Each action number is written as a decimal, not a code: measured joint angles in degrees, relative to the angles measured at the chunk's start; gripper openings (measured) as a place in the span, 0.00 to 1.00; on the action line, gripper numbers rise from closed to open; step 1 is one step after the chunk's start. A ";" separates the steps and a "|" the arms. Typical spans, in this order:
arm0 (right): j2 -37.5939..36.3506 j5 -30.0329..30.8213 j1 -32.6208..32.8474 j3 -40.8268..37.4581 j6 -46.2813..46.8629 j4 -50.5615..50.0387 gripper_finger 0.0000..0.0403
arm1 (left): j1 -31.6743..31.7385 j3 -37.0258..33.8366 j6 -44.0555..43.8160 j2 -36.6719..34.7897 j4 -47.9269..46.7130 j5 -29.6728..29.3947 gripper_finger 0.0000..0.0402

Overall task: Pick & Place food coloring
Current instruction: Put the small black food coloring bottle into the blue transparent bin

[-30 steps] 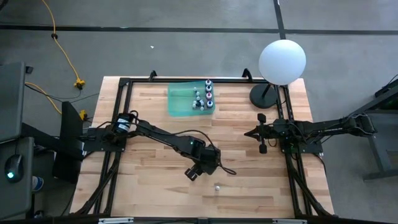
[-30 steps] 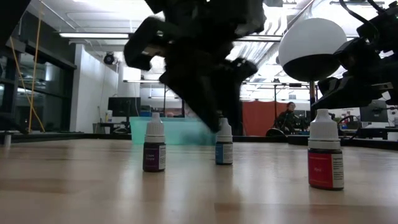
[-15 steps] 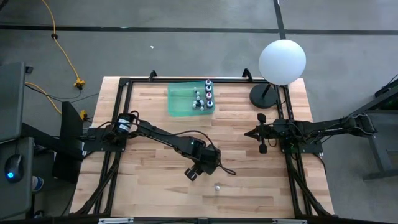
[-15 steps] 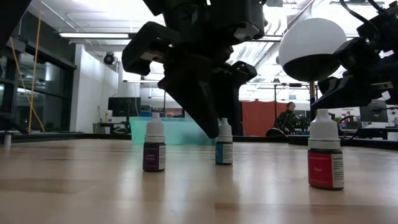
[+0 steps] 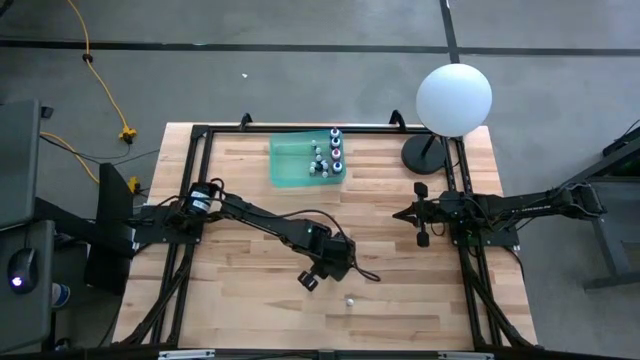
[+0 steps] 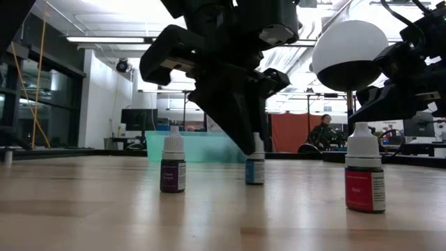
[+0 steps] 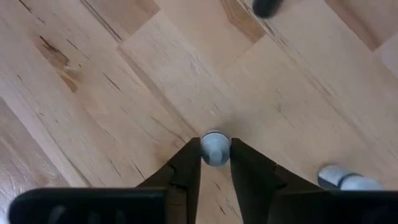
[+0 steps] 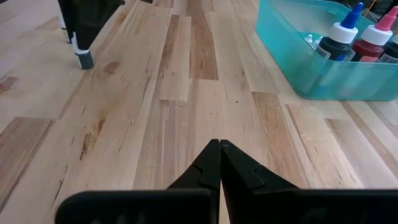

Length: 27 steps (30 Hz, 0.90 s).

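Note:
A small blue-labelled food coloring bottle (image 6: 255, 169) with a whitish cap stands on the wooden table, and my left gripper (image 7: 215, 142) has come down over it and is shut on it. A purple bottle (image 6: 173, 169) and a red bottle (image 6: 364, 178) stand on their bases near it. A whitish bottle (image 5: 349, 299) shows near the table's near edge. A teal tray (image 5: 290, 165) at the far side holds several more bottles (image 8: 341, 37). My right gripper (image 8: 219, 148) is shut on nothing and waits at the table's right side. My left gripper pinches the blue bottle's whitish cap (image 7: 215, 154) between its two fingers (image 7: 189, 163), one on each side. The fingers slant down onto it from above. The bottle stands about upright with its base (image 6: 255, 182) on the table.
A white globe lamp (image 5: 453, 97) on a dark round foot (image 5: 425, 153) stands at the far right corner. A black frame (image 5: 200, 135) runs around the table's edges. Bare wood (image 5: 250, 290) lies between the bottles and the near edge.
My left gripper has kept its place over the blue bottle and has shut: its fingers stood wide apart around the cap before and now lie against it. The bottle still stands on the table.

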 joint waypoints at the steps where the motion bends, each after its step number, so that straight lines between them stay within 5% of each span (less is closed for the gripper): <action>1: 0.00 -0.02 -0.01 0.02 0.00 0.01 0.00 | 0.00 0.04 -0.02 0.09 0.24 0.04 0.18; 15: 0.00 0.00 0.00 0.00 0.00 -0.01 0.00 | 0.02 3.17 -4.19 0.13 -2.65 -0.41 0.10; 27: -0.03 -0.01 0.00 0.02 0.00 -0.28 0.00 | 2.35 7.65 -20.43 -7.79 -11.83 -1.66 0.09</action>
